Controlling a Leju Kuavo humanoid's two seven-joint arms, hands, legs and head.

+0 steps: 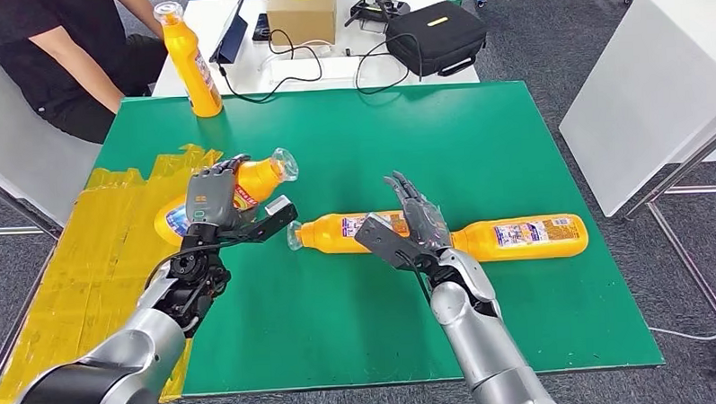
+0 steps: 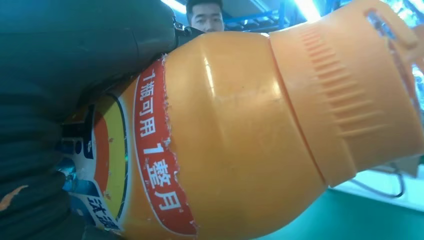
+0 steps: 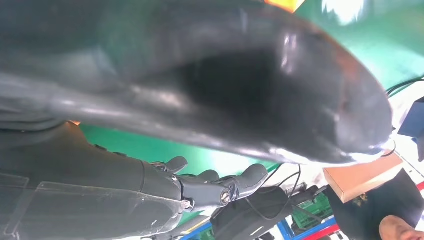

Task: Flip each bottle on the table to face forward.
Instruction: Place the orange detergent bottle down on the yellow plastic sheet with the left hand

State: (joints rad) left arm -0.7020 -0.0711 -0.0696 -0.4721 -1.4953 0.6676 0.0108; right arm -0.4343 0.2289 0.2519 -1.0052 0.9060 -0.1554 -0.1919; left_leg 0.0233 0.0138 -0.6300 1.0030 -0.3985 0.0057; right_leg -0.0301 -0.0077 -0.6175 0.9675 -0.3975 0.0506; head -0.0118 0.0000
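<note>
My left hand [image 1: 215,201] grips an orange bottle [image 1: 255,180] by its labelled body, near the table's left side. The bottle is tilted, with its clear cap pointing to the back right. In the left wrist view the same bottle [image 2: 240,140] sits close against my hand [image 2: 75,55]. Two more orange bottles lie on their sides in the middle: one [image 1: 333,232] with its cap to the left, the other [image 1: 526,236] to its right. My right hand [image 1: 409,223] is over the join between them with its fingers [image 3: 220,185] spread, holding nothing. A fourth bottle [image 1: 193,59] stands upright at the back left corner.
The green table [image 1: 478,144] has yellow tape [image 1: 96,256] along its left side. A person in black [image 1: 52,51] sits at the back left. Behind is a white table with a cardboard box [image 1: 303,13], a black bag [image 1: 434,38] and cables. Another white table [image 1: 656,84] stands to the right.
</note>
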